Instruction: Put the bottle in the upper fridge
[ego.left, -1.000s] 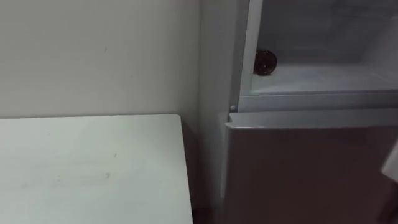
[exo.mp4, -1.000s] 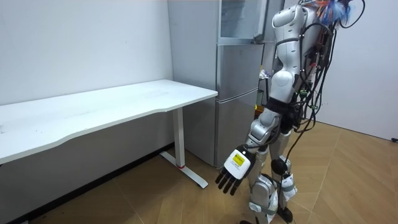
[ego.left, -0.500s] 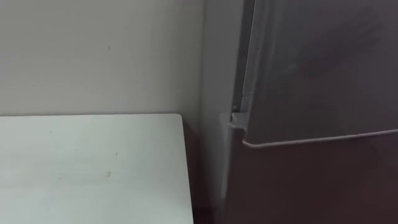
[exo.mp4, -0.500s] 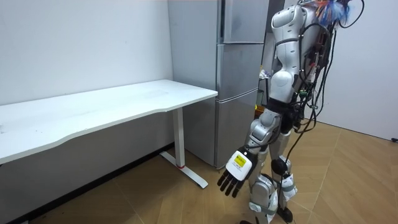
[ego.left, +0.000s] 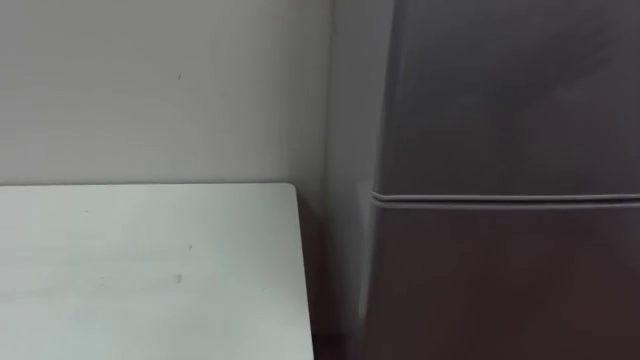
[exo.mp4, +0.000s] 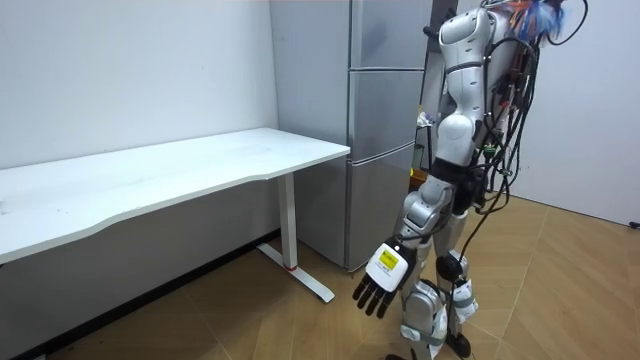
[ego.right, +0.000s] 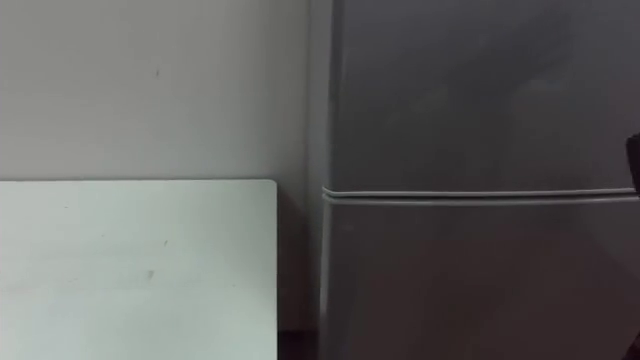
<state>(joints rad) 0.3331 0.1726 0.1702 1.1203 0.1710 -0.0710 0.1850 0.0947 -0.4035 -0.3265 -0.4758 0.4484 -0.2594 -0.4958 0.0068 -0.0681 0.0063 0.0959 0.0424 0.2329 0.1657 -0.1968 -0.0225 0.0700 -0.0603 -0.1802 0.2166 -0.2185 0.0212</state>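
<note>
The white table (ego.left: 140, 260) lies furthest left, its top well above the left hand (exo.mp4: 380, 285) and off to the room view's left of it, with the bare wall (ego.left: 150, 90) behind; it sits where it did a second ago. The left hand hangs low at the robot's side, near the floor, palm turned back and fingers straight and loosely spread, holding nothing, much as it hung in both earlier room views. Up and to the room view's left of that hand stands the grey fridge (exo.mp4: 385, 150), and here is the change. A second ago its upper door (ego.left: 510, 90) stood open and the bottle could be seen on the shelf at the compartment's left side. Half a second ago the door was swinging across. Now it is fully shut, flush above the lower door (ego.left: 500, 290) along a level seam (ego.left: 500, 198), so the bottle is hidden behind it. The right hand (ego.right: 634, 165) is a dark sliver at the right edge, touching or just beside the fridge front at seam height; its state I cannot tell. The robot stands upright close before the fridge.
</note>
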